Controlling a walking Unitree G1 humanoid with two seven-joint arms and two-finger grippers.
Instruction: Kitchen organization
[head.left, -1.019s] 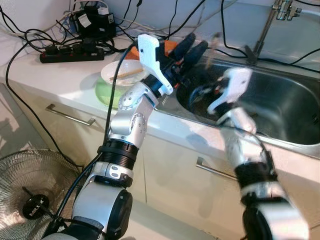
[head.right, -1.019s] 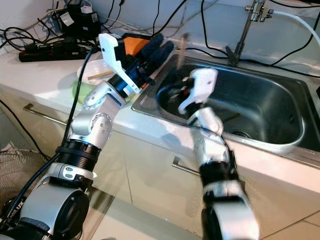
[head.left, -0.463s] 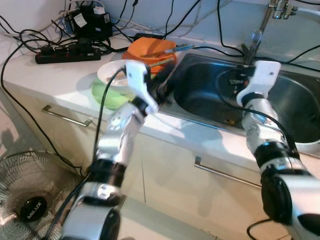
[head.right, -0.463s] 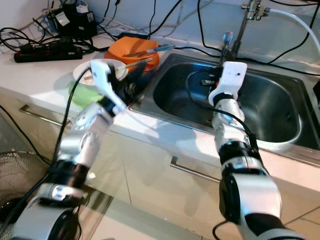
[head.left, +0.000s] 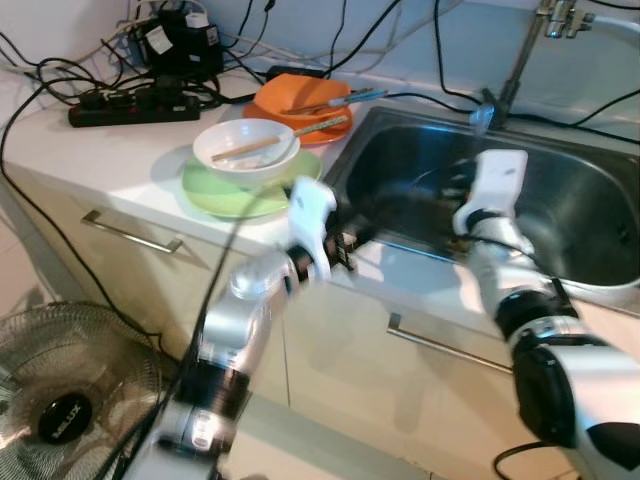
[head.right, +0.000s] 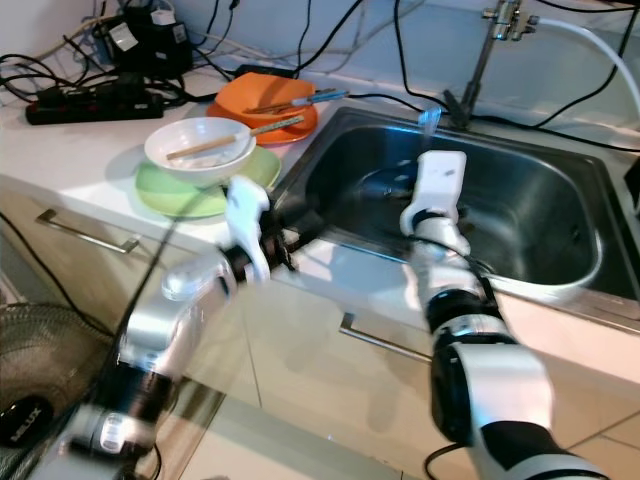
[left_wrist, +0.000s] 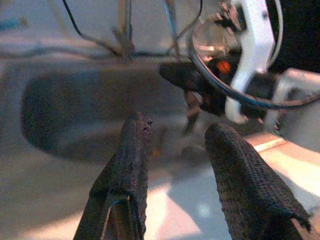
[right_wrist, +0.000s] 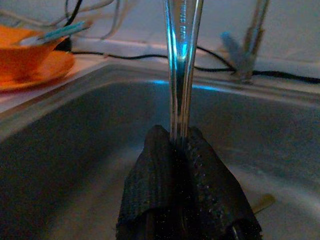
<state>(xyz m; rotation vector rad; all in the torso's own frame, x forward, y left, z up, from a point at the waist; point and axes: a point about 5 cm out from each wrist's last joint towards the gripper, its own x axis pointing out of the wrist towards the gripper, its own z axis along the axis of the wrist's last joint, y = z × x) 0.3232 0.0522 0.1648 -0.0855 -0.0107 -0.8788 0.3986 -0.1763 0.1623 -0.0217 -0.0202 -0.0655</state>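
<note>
My right gripper (right_wrist: 172, 137) is down in the steel sink (head.left: 585, 195), shut on a shiny metal utensil (right_wrist: 180, 45) that stands upright between its fingers; the utensil's end (head.right: 430, 120) shows near the faucet base. My left gripper (left_wrist: 177, 127) is open with nothing in it, at the sink's front rim (head.left: 352, 236), pointing toward the basin. On the counter to the left, a white bowl (head.left: 245, 150) with chopsticks sits on a green plate (head.left: 215, 192). Behind it is an orange bowl (head.left: 300, 98) on an orange plate, with chopsticks and a blue utensil.
A faucet (head.left: 520, 60) rises behind the sink. A power strip (head.left: 130, 105) and tangled black cables lie at the back of the counter. Drawer handles (head.left: 135, 232) run along the cabinet front. A floor fan (head.left: 60, 400) stands at lower left.
My left arm has come down from beside the bowls to the sink's front rim. The right gripper has sunk lower in the basin, still holding the utensil.
</note>
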